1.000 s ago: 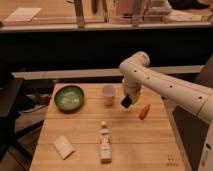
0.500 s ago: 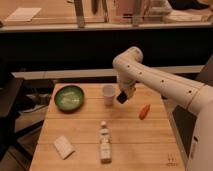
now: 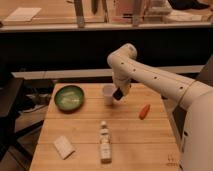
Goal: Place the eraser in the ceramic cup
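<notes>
The white ceramic cup (image 3: 107, 93) stands upright on the wooden table (image 3: 150, 145), near its far edge. My gripper (image 3: 118, 94) hangs from the white arm, just right of the cup's rim. It is shut on the small black eraser (image 3: 118, 95), which sticks out below the gripper, well above the cup's top.
A green bowl (image 3: 69, 97) sits left of the cup. An orange carrot-shaped piece (image 3: 144, 111) lies to the right. A small white bottle (image 3: 104, 141) lies at the front middle, and a flat white block (image 3: 63, 146) at the front left.
The arm has swung left with the eraser, from above the carrot piece's side to right beside the cup. Nothing on the table has moved.
</notes>
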You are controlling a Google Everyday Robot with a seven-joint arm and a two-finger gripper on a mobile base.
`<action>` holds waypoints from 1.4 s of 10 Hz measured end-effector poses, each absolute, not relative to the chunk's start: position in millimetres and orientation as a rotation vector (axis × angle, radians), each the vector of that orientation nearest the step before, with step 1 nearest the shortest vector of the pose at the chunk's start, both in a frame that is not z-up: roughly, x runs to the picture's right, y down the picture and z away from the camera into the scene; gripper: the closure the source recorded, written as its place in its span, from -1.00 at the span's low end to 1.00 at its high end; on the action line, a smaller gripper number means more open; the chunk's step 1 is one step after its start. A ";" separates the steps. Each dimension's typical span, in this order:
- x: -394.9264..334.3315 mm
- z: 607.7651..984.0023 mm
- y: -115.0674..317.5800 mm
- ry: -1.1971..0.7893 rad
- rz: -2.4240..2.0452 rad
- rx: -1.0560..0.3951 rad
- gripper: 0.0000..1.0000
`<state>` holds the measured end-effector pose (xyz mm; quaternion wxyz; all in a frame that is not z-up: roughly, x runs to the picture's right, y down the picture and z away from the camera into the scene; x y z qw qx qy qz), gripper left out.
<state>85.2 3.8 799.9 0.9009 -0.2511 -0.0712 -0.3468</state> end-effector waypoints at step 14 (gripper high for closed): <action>49.6 812.4 -14.3 -0.188 -0.812 -0.484 1.00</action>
